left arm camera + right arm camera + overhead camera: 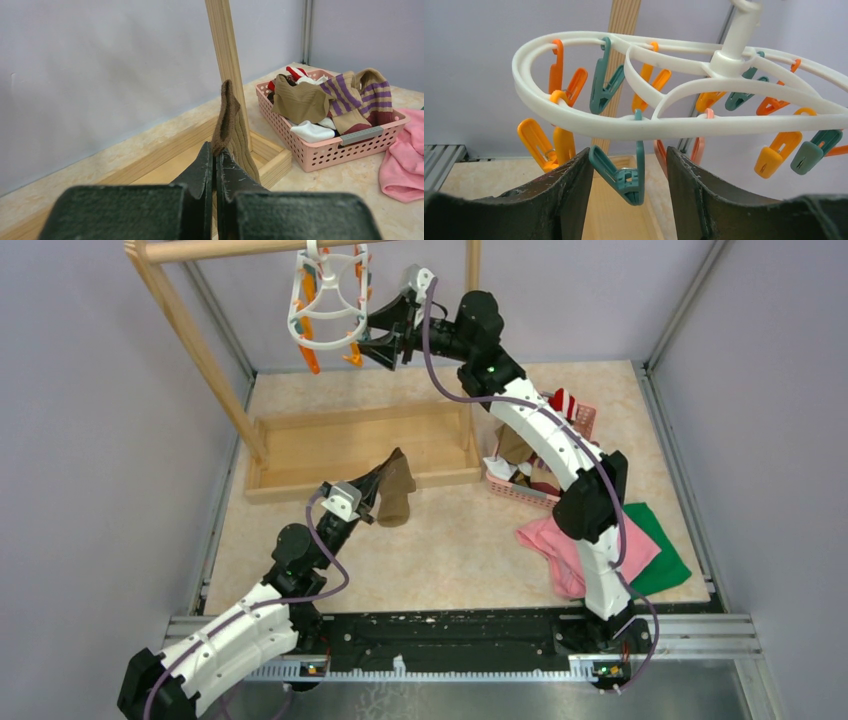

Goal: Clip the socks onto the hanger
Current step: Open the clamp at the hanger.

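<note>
Two arms work over the marble-patterned surface point(450, 550). The left arm point(250, 625) reaches in from the near left corner. Its left jaws are pressed together on one end of an olive-brown sock point(227, 115), and the rest of the sock sticks out past the tips. From above, that sock is off the surface, over the near rail of the wooden rack's base tray point(350, 445).

The right arm point(560, 450) stretches to the far edge, where the white hanger point(325, 305) hangs by its hook from the rack's top bar point(230, 248). The right jaws stand apart, one on each side of a teal clip point(624, 175) dangling from the hanger's ring. Whether they touch the clip I cannot tell. Orange clips point(541, 145) and other teal ones hang all round the ring.

More socks lie heaped in a pink basket point(340, 150) by the right edge, just beside the rack's right post. They include a tan one with purple stripes point(350, 95), a white one point(310, 131) and a red-and-white one point(563, 402). A pink cloth point(555, 550) lies on a green cloth point(660, 550) toward the near right corner.
</note>
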